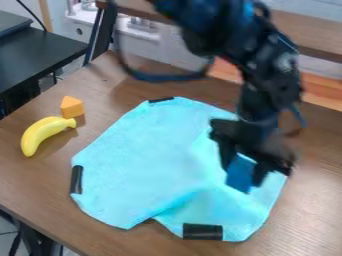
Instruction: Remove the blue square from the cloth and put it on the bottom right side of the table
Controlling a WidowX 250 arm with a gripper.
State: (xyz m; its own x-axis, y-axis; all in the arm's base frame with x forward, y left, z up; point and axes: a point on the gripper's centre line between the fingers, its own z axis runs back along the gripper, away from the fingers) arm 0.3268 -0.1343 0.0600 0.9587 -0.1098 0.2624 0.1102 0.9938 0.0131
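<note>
The gripper [242, 176] hangs over the right part of the light-blue cloth [143, 155], its fingers on either side of the blue square [240, 173]. It is shut on this block, whose lower part shows below the fingers. Whether the block touches the cloth or is held just above it, I cannot tell. The cloth lies on the brown table [40, 185], with black strips at several of its edges and a fold near its lower middle.
A yellow banana [44, 133] and an orange wedge-shaped block [71, 107] lie left of the cloth. A black table [37, 55] stands at the upper left. Brown tabletop extends right of the cloth.
</note>
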